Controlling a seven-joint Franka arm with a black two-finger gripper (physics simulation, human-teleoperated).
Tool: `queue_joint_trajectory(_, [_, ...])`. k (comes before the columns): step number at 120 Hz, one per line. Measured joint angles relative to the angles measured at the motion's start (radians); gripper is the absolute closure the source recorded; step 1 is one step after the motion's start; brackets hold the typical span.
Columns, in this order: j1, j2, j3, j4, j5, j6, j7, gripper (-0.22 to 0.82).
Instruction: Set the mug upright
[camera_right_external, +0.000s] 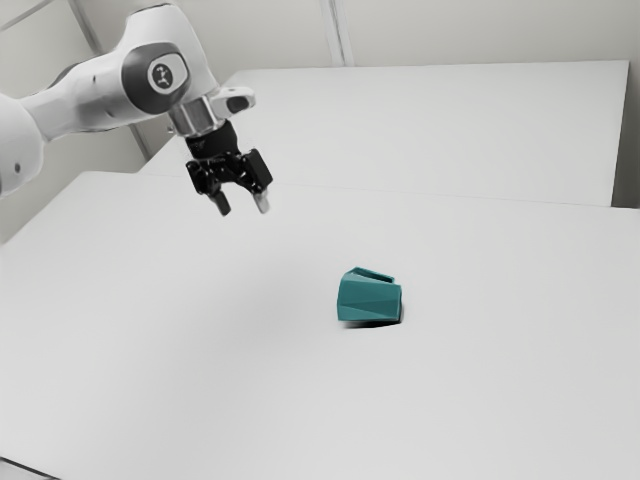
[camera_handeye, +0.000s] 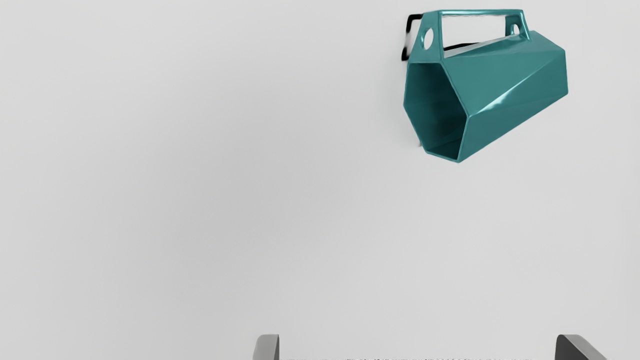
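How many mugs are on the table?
1. The teal mug lies on its side on the table, farther toward the exterior view's right than the open gripper. The table runs past the picture's edge, so more could be hidden there.

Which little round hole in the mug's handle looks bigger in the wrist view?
The round hole at the mug's open mouth looks bigger. The other hole, at the handle's far end from the mouth, looks smaller.
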Motion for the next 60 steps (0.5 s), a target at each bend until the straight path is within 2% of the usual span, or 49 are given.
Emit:
queue_joint_trajectory(14, [-0.012, -0.036, 0.002, -0.141, -0.173, 0.092, 0.024, 0.0])
queue_joint_trajectory(35, [-0.024, -0.013, 0.025, -0.235, -0.37, 0.195, 0.109, 0.0])
queue_joint_trajectory(60, [0.016, 0.105, 0.031, -0.243, -0.51, 0.297, 0.239, 0.0])
